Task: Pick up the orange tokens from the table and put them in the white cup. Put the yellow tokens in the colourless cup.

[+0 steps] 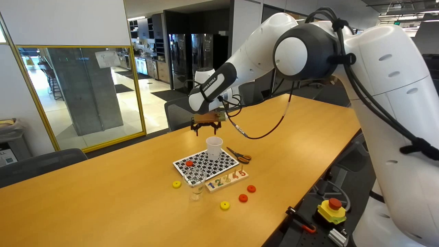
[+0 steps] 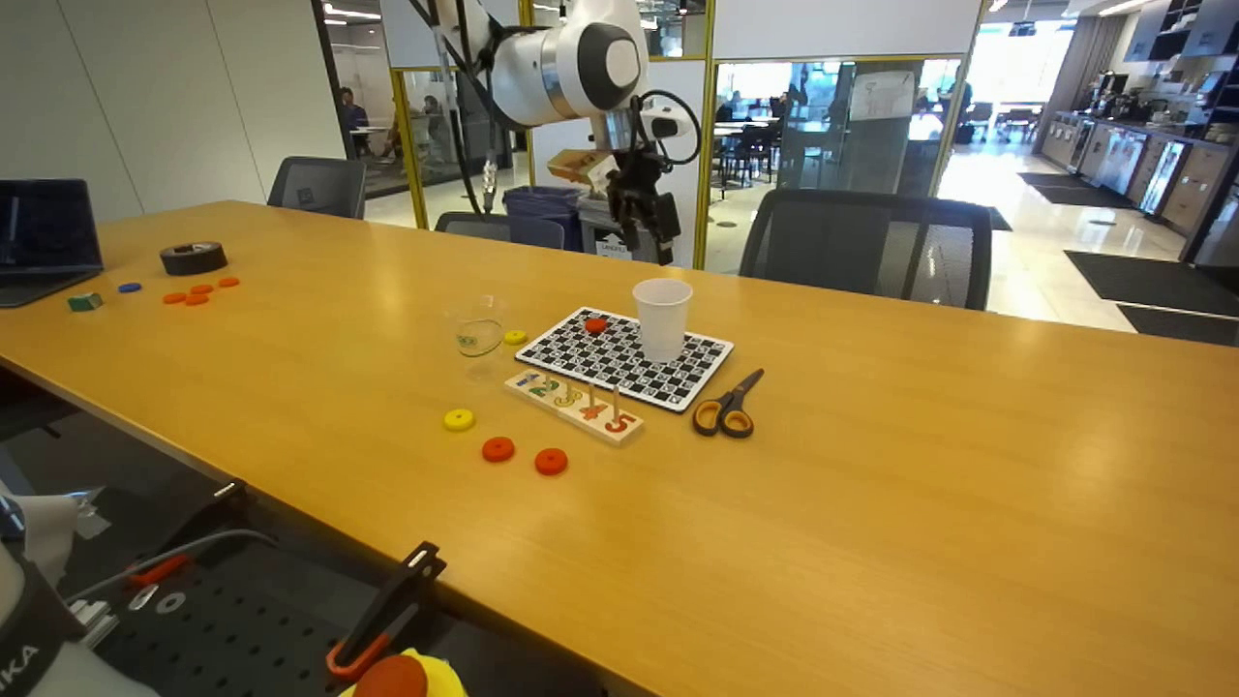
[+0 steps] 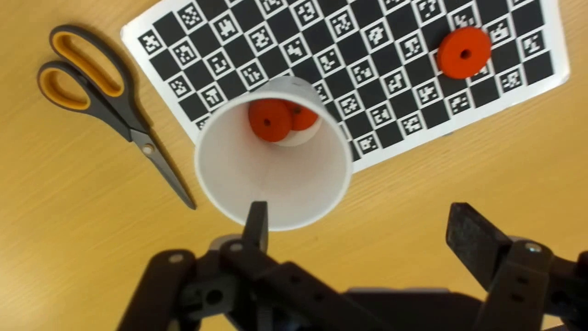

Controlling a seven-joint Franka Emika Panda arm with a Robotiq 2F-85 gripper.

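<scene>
In an exterior view, three tokens (image 2: pixel 498 451) lie between a peg board (image 2: pixel 573 407) and the near edge of the table (image 2: pixel 871 542). Behind the peg board is a checkerboard (image 2: pixel 619 366); on it stands a cup (image 2: pixel 662 324), two tokens (image 3: pixel 271 133) inside, and left of the cup another token (image 2: pixel 595 327). Right of the checkerboard lie scissors (image 2: pixel 728 408); left, a tumbler (image 2: pixel 479 336), probably upright, beside one token (image 2: pixel 516 340). Toward the left edge, discs (image 2: pixel 175 298) lie before a tape roll (image 2: pixel 196 265), near a laptop (image 2: pixel 48 232).
</scene>
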